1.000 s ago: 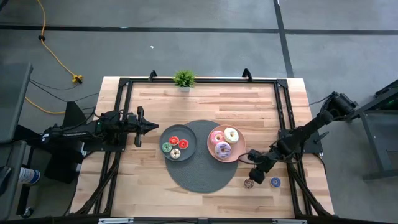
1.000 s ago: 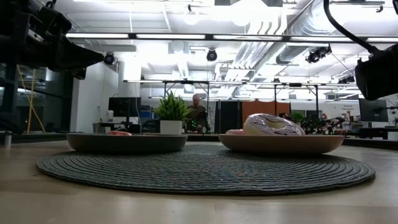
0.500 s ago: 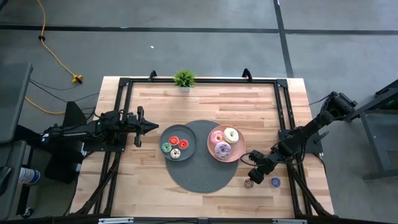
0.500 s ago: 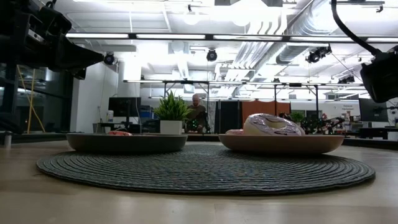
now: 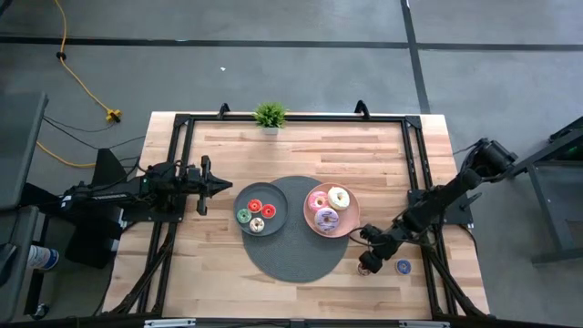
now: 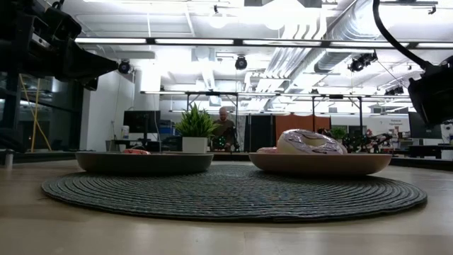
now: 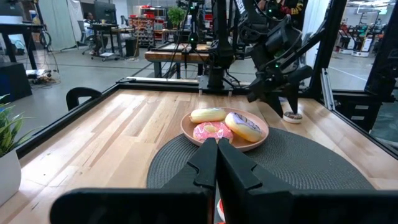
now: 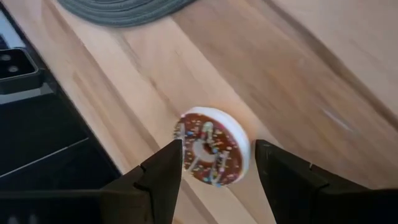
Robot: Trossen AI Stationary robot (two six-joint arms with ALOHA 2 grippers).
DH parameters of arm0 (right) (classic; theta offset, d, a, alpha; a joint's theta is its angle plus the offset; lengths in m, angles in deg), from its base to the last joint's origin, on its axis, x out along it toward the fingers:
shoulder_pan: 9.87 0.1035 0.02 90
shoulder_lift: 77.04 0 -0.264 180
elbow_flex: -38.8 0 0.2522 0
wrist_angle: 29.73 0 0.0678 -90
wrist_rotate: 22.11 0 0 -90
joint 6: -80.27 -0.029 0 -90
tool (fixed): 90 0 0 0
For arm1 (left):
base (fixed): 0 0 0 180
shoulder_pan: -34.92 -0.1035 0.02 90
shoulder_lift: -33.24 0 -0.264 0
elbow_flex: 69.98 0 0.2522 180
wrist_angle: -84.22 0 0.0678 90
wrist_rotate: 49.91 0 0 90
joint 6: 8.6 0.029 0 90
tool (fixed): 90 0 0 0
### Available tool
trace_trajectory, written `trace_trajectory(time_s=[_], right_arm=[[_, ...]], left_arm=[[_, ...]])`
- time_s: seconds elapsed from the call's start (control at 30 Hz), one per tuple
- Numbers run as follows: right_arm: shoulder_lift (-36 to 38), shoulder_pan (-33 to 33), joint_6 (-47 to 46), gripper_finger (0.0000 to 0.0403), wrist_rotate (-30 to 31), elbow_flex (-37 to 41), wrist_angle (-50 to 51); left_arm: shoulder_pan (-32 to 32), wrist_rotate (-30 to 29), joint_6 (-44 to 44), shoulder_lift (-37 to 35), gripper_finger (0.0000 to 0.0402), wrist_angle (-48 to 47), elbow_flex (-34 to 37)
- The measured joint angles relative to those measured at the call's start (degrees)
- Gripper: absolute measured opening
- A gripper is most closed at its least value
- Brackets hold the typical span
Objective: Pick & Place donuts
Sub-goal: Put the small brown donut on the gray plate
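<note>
A small brown-iced donut (image 8: 211,147) lies flat on the bare wood near the table's right near corner (image 5: 364,269). My right gripper (image 8: 217,150) hangs open above it, one finger on each side, and I see no touch. A small blue donut (image 5: 403,267) lies just to the right. The pink plate (image 5: 310,221) carries the pink (image 5: 318,200), white (image 5: 339,196) and purple (image 5: 326,220) donuts. Small red (image 5: 255,204), green (image 5: 243,217) and other donuts lie on the grey plate (image 5: 273,196). My left gripper (image 5: 223,186) hovers shut to the left of the grey plate.
Both plates sit on a round dark woven mat (image 5: 296,260). A small potted plant (image 5: 270,116) stands at the far edge. A black frame rail (image 5: 414,173) runs along the table's right side, close to my right arm. Bare wood lies left and far of the mat.
My right gripper has moved a little toward the table's near edge and down, ending over the brown donut. The left arm and all donuts have kept still.
</note>
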Motion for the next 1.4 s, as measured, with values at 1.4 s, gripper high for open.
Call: trace_trajectory(time_s=[1.4], right_arm=[[-2.4, -2.0, 4.9, 0.0093, 0.4, -3.5, -3.0]], left_arm=[[0.0, 0.0, 0.0, 0.0, 0.0002, 0.0, 0.0]])
